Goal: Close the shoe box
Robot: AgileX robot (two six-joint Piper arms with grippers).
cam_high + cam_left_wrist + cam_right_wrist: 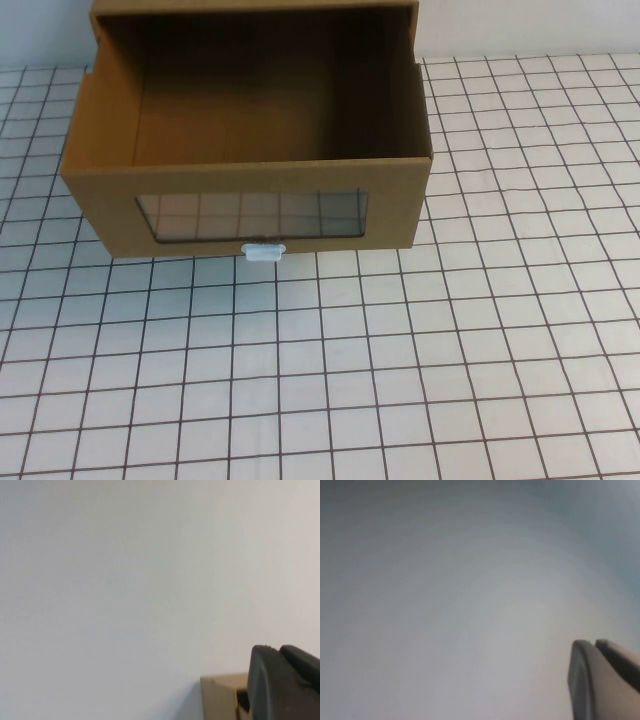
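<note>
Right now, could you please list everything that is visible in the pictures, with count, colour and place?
shoe box: one, brown cardboard, at the far left-centre of the table, its drawer pulled out toward the robot and open on top, nothing visible inside; a corner also shows in the left wrist view.
window: one, clear, rectangular, in the drawer's front panel.
pull tab: one, white, just below the window.
table: one, white with a dark grid of lines, under the box.
wall: one, plain pale, behind the table.
left end effector: one, black, seen only in the left wrist view, near the box corner.
right end effector: one, dark grey, seen only in the right wrist view, against the plain background.
</note>
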